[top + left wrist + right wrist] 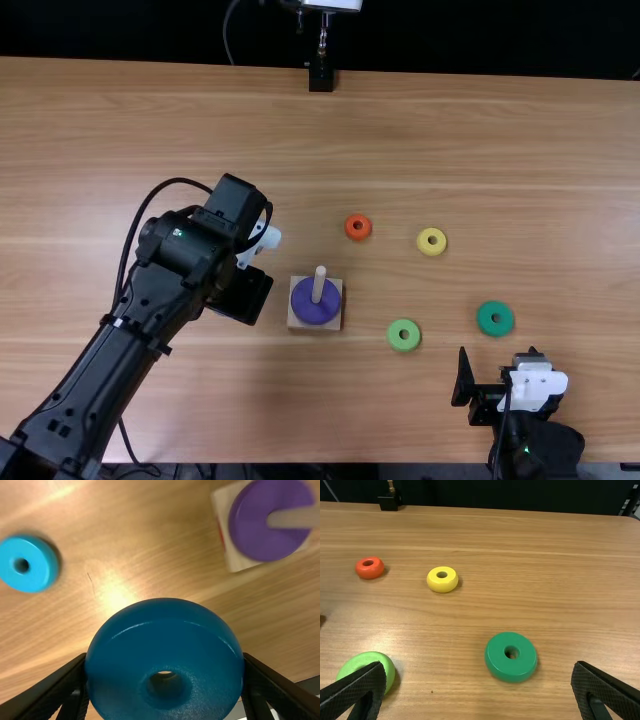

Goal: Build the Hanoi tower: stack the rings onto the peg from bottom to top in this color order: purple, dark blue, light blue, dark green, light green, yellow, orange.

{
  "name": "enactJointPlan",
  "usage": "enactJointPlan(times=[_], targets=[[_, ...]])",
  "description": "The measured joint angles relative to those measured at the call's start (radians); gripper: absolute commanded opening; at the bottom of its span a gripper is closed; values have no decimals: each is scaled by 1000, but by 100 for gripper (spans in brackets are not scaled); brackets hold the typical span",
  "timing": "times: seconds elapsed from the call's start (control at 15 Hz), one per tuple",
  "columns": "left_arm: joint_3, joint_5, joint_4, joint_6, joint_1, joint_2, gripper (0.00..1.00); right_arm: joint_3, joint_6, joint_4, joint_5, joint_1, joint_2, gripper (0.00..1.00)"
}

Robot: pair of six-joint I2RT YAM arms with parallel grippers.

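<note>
My left gripper (243, 293) is over the table, left of the wooden base (334, 318) with its upright peg (319, 284). The purple ring (315, 303) lies around the peg on that base. In the left wrist view, the left gripper (165, 662) is shut on the dark blue ring (165, 617), and the light blue ring (37, 562) lies on the table. My right gripper (497, 364) stands open near the front edge; the right wrist view has the dark green ring (500, 665) beyond the right gripper. The light green (404, 345), yellow (424, 247) and orange (350, 234) rings are loose.
The wooden table (480, 130) has its far edge against a dark background. A black stand foot (320, 78) is at that far edge, near the middle. The left arm's black links and cable cover part of the table's left side.
</note>
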Motion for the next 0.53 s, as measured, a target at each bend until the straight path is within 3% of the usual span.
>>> enactJointPlan(times=[0.2,0.53], targets=[[143,0,-68,-3,-8,35,0,0,0,0,0,0,0,100],[253,5,-106,-56,-103,97,0,0,0,0,0,0,0,100]])
